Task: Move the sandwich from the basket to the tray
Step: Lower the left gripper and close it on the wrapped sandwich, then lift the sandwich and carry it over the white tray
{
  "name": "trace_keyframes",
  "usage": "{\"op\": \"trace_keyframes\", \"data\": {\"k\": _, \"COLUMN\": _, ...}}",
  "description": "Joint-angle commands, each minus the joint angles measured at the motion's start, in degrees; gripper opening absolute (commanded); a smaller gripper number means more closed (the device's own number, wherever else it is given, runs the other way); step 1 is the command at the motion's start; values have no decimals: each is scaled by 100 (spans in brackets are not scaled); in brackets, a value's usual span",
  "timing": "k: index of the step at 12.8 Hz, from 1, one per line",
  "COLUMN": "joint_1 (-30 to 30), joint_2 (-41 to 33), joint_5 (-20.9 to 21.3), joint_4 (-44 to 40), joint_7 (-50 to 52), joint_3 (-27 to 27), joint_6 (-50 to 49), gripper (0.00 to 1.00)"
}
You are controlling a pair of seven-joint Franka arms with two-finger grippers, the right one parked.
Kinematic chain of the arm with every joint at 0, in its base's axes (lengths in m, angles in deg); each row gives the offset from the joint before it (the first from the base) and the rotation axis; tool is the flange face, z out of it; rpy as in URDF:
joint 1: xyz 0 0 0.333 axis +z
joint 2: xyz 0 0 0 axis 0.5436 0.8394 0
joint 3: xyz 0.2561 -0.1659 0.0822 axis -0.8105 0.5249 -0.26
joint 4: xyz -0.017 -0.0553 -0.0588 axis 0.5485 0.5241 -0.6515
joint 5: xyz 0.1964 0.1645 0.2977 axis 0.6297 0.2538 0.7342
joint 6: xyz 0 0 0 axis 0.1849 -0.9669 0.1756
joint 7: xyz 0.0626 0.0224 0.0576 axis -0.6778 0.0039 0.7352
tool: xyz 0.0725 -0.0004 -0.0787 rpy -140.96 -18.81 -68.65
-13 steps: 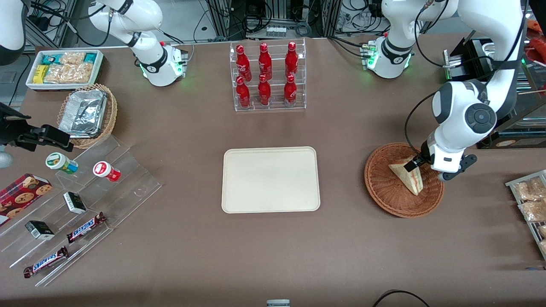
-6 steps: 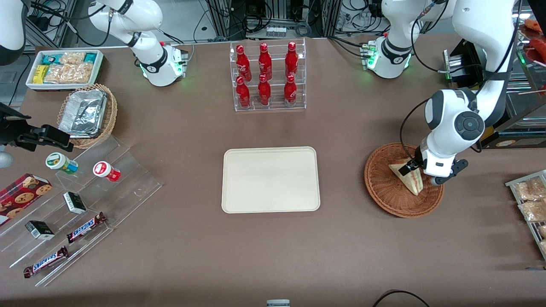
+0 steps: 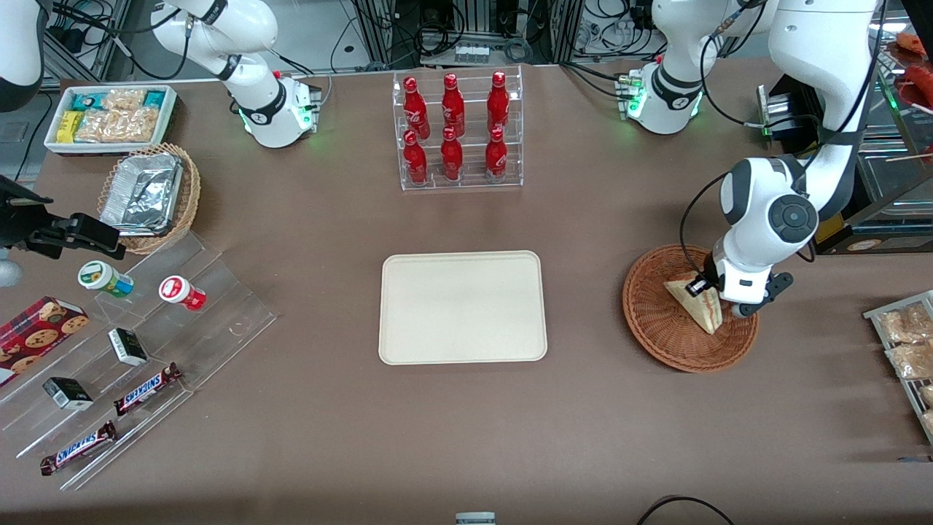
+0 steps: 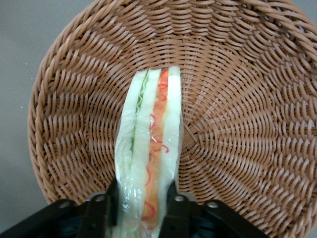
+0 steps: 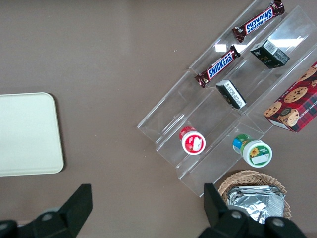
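Front view high, steep, whole table. Left wrist close above basket [image 4: 59, 99], shared with front [image 3: 660, 324].

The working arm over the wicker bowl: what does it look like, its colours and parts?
Glossy white rounded shells with dark grey joint bands and a round dark cap at one joint. A thin black cable loops beside the wrist. The gripper is white-bodied with black fingers. The base glows green.

Claw [image 4: 140, 210] apparently gripping sandwich [image 4: 150, 158] edge-up in basket [image 4: 237, 99]

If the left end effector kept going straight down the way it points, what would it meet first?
The sandwich, already between its fingers, then the basket floor beneath. The end effector appears shut on the wedge.
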Motion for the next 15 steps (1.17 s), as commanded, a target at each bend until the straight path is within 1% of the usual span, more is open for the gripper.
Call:
{"op": "trace_keyframes", "data": {"k": 1, "joint_1": -31, "joint_2": -150, "joint_5": 69, "joint_4": 102, "joint_7": 140, "joint_3": 5, "joint_6": 13, "gripper": 0}}
{"op": "trace_keyframes", "data": {"k": 3, "joint_1": -188, "joint_2": -317, "joint_5": 95, "joint_4": -47, "joint_7": 87, "joint_3": 5, "joint_6": -320, "gripper": 0}}
{"op": "trace_keyframes", "data": {"k": 4, "joint_1": -276, "joint_2": -413, "joint_5": 104, "joint_4": -248, "joint_7": 87, "joint_3": 5, "joint_6": -661, "gripper": 0}}
{"op": "trace_keyframes", "data": {"k": 7, "joint_1": -671, "joint_2": -467, "joint_5": 104, "joint_4": -1266, "joint_7": 87, "joint_3": 5, "joint_6": -2110, "gripper": 0}}
{"op": "trace_keyframes", "data": {"k": 9, "joint_1": -1005, "joint_2": -467, "joint_5": 139, "joint_4": -1812, "joint_7": 87, "joint_3": 13, "joint_6": -2736, "gripper": 0}}
{"op": "trace_keyframes", "data": {"k": 11, "joint_1": -1374, "joint_2": -414, "joint_5": 139, "joint_4": -2121, "joint_7": 78, "joint_3": 13, "joint_6": -2958, "gripper": 0}}
{"op": "trace_keyframes", "data": {"k": 15, "joint_1": -2129, "joint_2": -178, "joint_5": 131, "joint_4": -2473, "joint_7": 61, "joint_3": 40, "joint_6": -2959, "gripper": 0}}
